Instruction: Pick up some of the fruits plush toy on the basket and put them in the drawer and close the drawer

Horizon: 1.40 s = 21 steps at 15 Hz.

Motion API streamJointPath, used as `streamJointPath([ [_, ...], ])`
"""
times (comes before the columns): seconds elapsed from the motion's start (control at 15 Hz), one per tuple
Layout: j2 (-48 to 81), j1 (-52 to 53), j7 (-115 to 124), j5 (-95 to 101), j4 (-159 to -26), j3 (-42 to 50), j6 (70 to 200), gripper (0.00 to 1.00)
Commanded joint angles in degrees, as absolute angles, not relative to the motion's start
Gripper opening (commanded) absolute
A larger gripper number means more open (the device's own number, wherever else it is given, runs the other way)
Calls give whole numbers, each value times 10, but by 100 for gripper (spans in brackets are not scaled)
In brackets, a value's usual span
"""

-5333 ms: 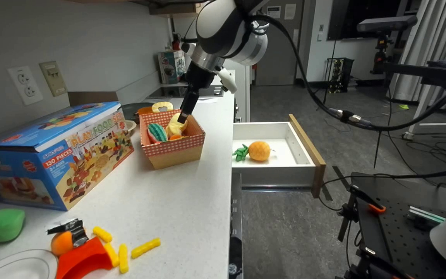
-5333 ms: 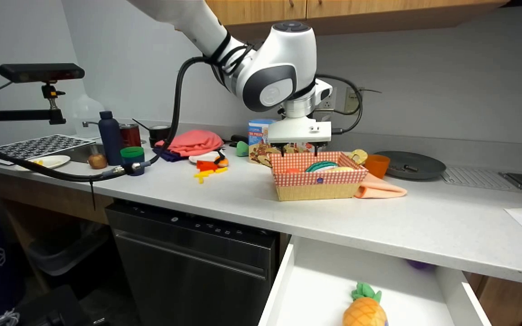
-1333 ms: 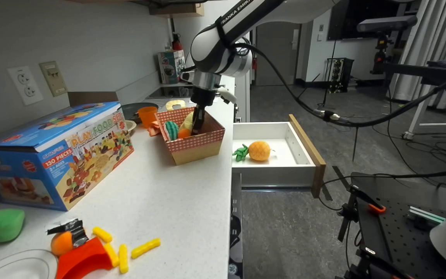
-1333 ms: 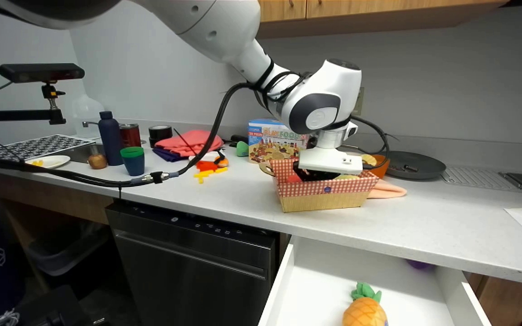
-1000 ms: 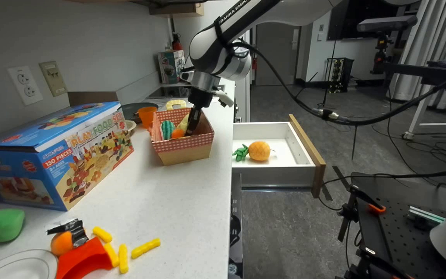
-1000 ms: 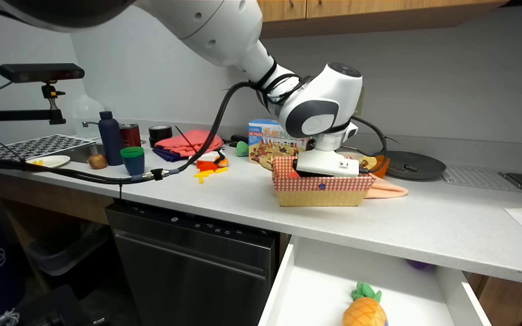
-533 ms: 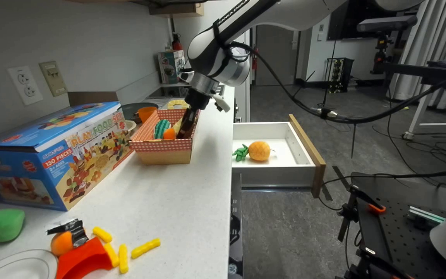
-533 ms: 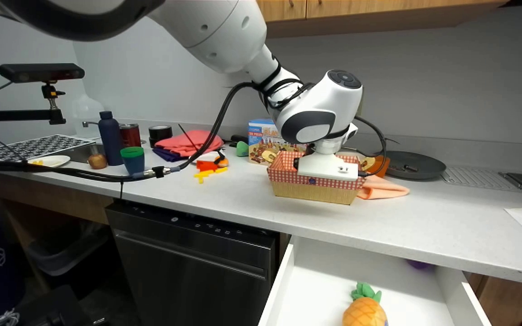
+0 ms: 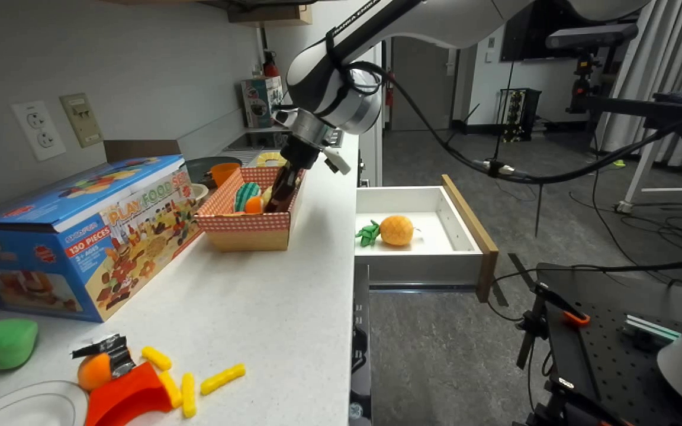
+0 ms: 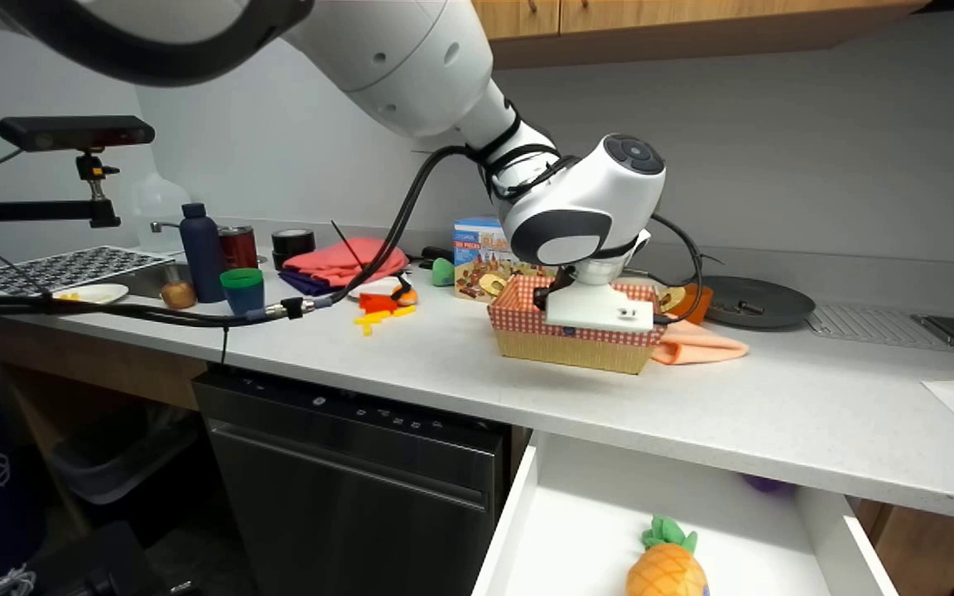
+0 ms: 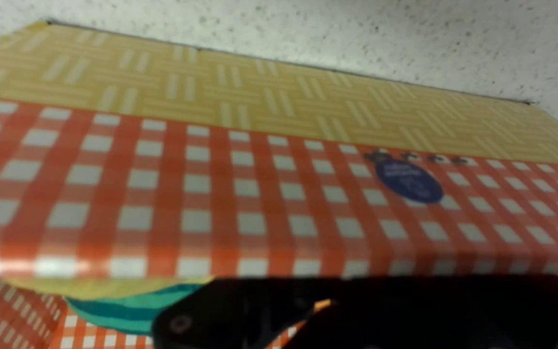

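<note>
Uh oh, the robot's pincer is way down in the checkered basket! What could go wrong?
The pincer reaches down inside the basket, so bumping its side might tip it and spill the green striped toy.
The pincer is shut, but no toy shows in it, so it may lift nothing.
The open drawer is lower than the counter, so a toy dropped too soon could miss it.

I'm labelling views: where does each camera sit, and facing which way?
An exterior view: above the counter, facing along it; arm from picture's top right.
An exterior view: in front of the counter, facing the wall; arm from top left.
Wrist view: on the arm's end, facing down onto the basket; gripper fingers at bottom.
Both exterior views share basket, open drawer, pineapple toy.
</note>
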<state>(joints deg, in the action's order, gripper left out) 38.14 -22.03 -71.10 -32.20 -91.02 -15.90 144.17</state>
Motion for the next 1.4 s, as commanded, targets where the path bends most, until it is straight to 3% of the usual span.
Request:
streamJointPath([
  [0.0,402,-236,-771,-365,-883,-180,1438,0],
  [1.07,427,-215,-1084,-642,-833,-167,1467,0],
  [1.13,424,-208,-1089,-650,-836,-156,1470,26],
  [1.2,310,-221,-1102,-675,-935,-157,1469,27],
  [1.33,285,-200,-1088,-679,-942,-131,1475,41],
])
